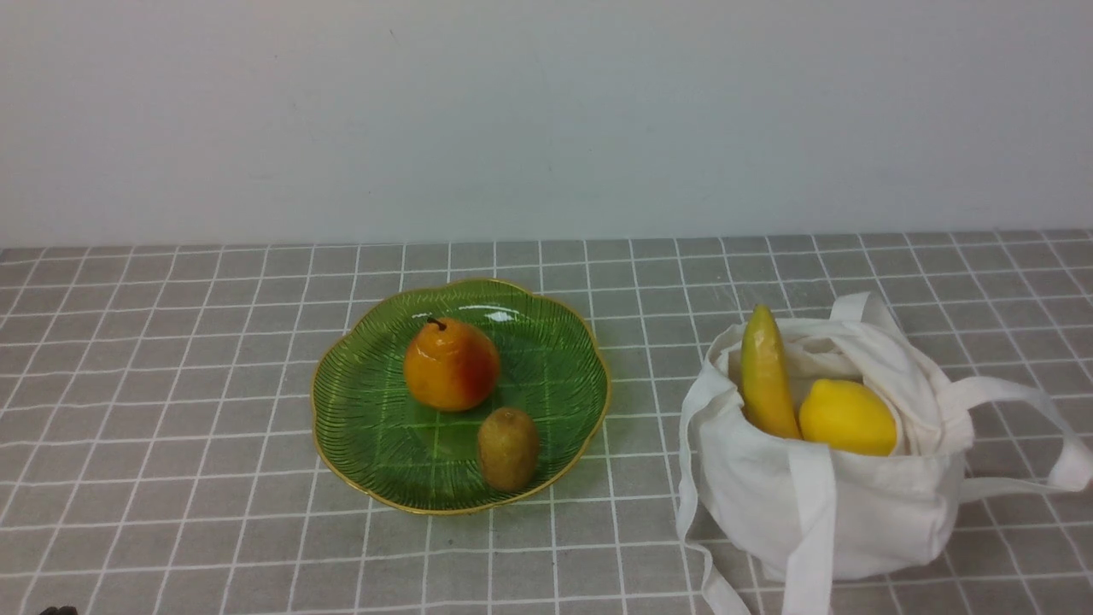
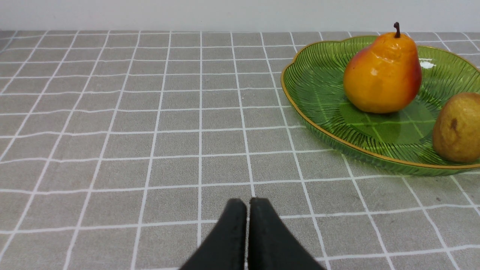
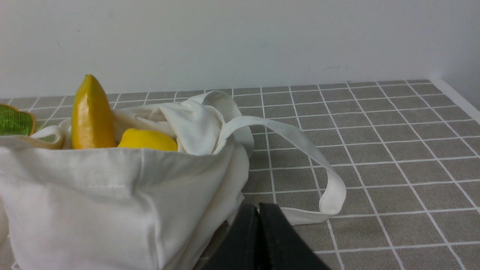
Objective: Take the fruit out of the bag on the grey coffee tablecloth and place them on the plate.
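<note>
The left gripper (image 2: pixel 247 204) is seen with its jaws pressed together and nothing between them, low over the cloth (image 2: pixel 112 131) and well apart from the plate (image 2: pixel 300 101). The right gripper (image 3: pixel 258 210) is likewise closed and empty; it is placed just beside the bag (image 3: pixel 112 202), near the loose strap (image 3: pixel 300 138). Neither arm is visible in the front view.

Two fruits are found on the plate: a pear (image 1: pixel 451 365), upright with its stem up, and a kiwi (image 1: pixel 508 448), near the front rim, its long axis running roughly from front to back. Two fruits are left in the bag: a banana (image 1: pixel 766 376) and a lemon (image 1: pixel 847 417), side by side and apparently touching. The banana is stood nearly upright, tip up and clear of the bag mouth, leaning slightly toward the plate side. The lemon is laid on its side, long axis roughly across the front view, partly sunk below the bag edge.

The task is judged to be about half done, with a pick from the bag next. For that move the right jaws must be opened and brought down over the bag mouth. The banana is judged the easier grasp, across its narrow width near the exposed tip; the soft cloth could be caught or dragged along
</note>
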Tool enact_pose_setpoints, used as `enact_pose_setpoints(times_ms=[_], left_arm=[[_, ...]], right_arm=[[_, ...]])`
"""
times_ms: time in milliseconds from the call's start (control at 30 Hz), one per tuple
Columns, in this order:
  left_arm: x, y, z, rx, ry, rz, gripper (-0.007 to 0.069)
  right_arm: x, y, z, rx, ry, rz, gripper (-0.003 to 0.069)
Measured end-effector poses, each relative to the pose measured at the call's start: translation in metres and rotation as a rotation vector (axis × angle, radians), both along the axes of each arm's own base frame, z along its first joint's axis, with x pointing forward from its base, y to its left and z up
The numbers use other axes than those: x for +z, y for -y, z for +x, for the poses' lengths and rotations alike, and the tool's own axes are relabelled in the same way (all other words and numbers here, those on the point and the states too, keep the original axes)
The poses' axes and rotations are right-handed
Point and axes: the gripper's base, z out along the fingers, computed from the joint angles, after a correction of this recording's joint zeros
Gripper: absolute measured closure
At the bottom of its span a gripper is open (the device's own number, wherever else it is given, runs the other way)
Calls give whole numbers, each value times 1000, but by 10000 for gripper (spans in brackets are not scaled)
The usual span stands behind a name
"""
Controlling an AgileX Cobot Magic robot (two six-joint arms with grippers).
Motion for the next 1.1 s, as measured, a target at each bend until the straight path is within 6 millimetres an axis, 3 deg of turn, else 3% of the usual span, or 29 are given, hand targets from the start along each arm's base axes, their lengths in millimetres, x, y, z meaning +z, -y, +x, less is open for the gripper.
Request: enact_pose_setpoints(times_ms=[1100], left_arm=[[0,0,0,0,0,0,632]], right_arm=[[0,-3,0,29,-5,11,671]])
